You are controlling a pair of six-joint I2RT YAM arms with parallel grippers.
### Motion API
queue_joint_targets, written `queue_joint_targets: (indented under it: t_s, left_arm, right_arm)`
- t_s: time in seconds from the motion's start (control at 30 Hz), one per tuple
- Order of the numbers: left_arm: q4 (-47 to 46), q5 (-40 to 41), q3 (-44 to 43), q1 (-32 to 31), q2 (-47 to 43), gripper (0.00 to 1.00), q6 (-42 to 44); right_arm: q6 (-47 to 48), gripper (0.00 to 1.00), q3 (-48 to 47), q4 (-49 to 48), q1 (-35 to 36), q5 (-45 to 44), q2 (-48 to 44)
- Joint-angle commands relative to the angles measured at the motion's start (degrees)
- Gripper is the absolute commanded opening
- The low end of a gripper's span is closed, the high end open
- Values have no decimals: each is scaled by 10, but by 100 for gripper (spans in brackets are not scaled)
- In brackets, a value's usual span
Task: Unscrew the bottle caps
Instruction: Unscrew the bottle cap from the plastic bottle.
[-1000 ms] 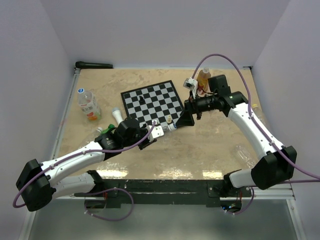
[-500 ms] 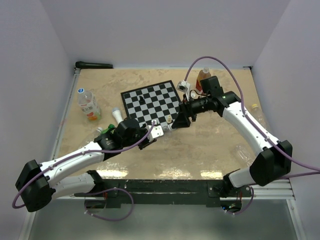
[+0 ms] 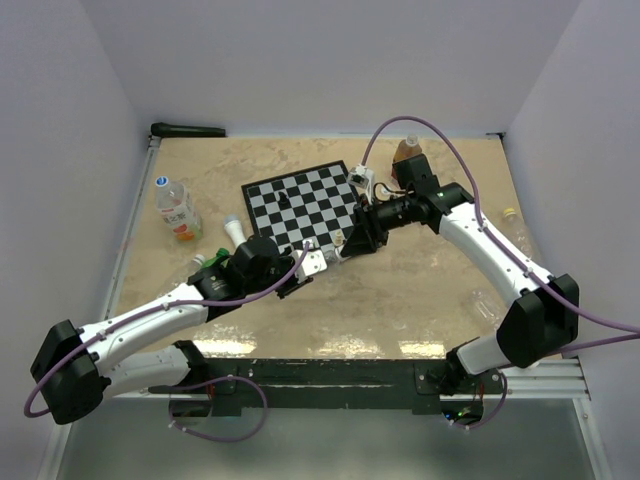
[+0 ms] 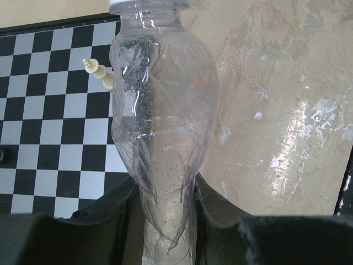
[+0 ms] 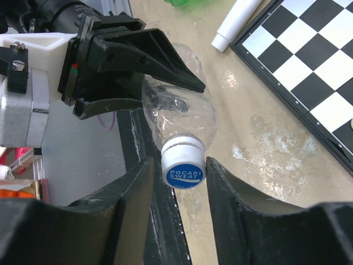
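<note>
The left arm lies low and reaches from the near left to the middle. Its left gripper [image 3: 308,266] is squeezed tight on the see-through crumpled plastic bottle [image 4: 165,138]. The bottle's bottom end hides inside the grip. To the right, the round white cap with a blue top [image 5: 183,172] sits on the bottle. It is between the fingers of the right gripper [image 5: 181,163]. They are very close, but it is hard to tell if they pinch it. The right arm bends in from the near right.
</note>
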State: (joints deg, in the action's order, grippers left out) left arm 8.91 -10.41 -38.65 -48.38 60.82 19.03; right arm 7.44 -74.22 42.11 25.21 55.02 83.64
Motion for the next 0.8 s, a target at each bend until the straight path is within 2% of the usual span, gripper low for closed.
queue_joint_targets:
  t_s: [0.0, 0.17, 0.23, 0.33, 0.6, 0.77]
  left_arm:
    - [-18, 12, -5, 1, -15, 0, -8]
    - [-19, 14, -6, 2, -16, 0, -10]
    - [-17, 12, -6, 2, -17, 0, -9]
    - [-20, 5, -4, 2, -23, 0, -9]
    - [-26, -16, 2, 2, -32, 0, -5]
    - [-26, -21, 2, 2, -33, 0, -5]
  right_arm:
    - [-7, 41, 4, -12, 6, 11, -7]
    - [7, 8, -1, -9, 8, 15, -7]
    - [32, 1, -6, -1, 8, 11, -8]
    - [104, 0, -19, 32, 8, 6, -11]
    - [469, 0, -83, 234, 12, 12, 8]
    - [629, 0, -48, 176, 20, -47, -79]
